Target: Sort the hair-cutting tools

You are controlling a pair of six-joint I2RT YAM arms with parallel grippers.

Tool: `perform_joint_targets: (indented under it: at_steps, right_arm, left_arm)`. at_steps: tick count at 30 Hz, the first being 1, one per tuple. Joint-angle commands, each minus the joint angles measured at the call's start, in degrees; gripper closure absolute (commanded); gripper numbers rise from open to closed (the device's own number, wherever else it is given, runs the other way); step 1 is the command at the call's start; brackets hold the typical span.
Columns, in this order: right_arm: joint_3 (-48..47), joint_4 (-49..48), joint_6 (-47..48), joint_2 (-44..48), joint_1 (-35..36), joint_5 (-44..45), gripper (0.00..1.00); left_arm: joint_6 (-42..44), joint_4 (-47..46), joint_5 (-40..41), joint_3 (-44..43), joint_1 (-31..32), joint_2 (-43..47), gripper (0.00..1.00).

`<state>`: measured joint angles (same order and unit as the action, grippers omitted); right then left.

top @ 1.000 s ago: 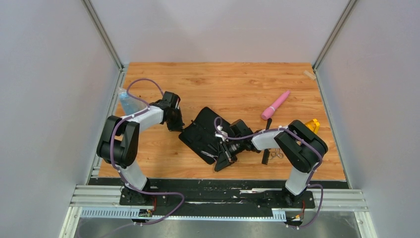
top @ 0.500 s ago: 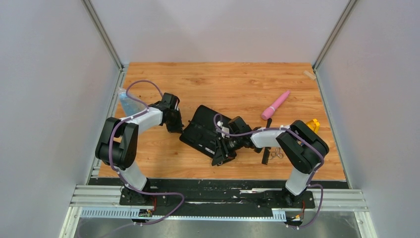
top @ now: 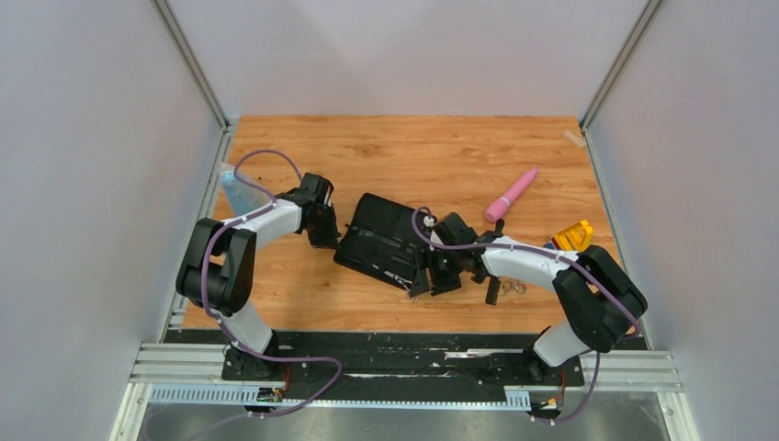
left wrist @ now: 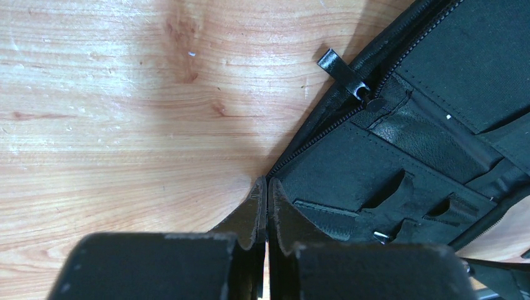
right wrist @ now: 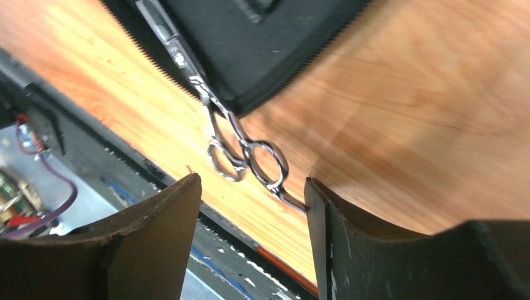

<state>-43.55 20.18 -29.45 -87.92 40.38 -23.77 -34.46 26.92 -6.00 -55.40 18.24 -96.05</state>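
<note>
Right end effector (right wrist: 250, 183) gapes empty, scissors (right wrist: 240, 147) just ahead, blades on the case (right wrist: 281, 37). Left end effector (left wrist: 267, 187) pressed shut at its edge. Second scissors (top: 513, 287), comb (top: 492, 290) wait behind.

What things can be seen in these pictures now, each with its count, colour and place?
table: one, brown wood, under everything
case: one, black, lying open mid-table
scissors: two, silver; one at the case's near edge, the other on the table further right
comb: one seen, black, beside the right-hand scissors
pink tool: one, beyond the comb
bottle: one, translucent blue, left edge
yellow object: one, right edge
left gripper: shut, at the case's edge
right gripper: open, above the scissors' handles
</note>
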Motion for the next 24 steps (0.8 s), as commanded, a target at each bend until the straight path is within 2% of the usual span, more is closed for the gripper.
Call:
perform_joint_targets:
  at_steps: [1,6,19,24]
  right_arm:
    - [-3.16,6.77,-1.13,3.65,0.37,10.43,0.38]
    - [-3.34,7.11,-0.34,4.84,1.07,10.3,0.45]
    - [-4.19,6.97,1.62,0.06,2.23,12.96,0.63]
    - [-6.43,6.72,3.6,-1.91,2.25,14.5,0.74]
  left_arm:
    - [1.7,5.6,2.25,1.19,0.11,-0.37,0.99]
    - [2.55,5.98,2.59,0.91,0.13,-0.52,0.99]
    - [4.14,6.45,2.28,0.11,0.1,-1.09,0.99]
    - [5.03,6.46,2.05,-0.06,0.12,-1.24,0.99]
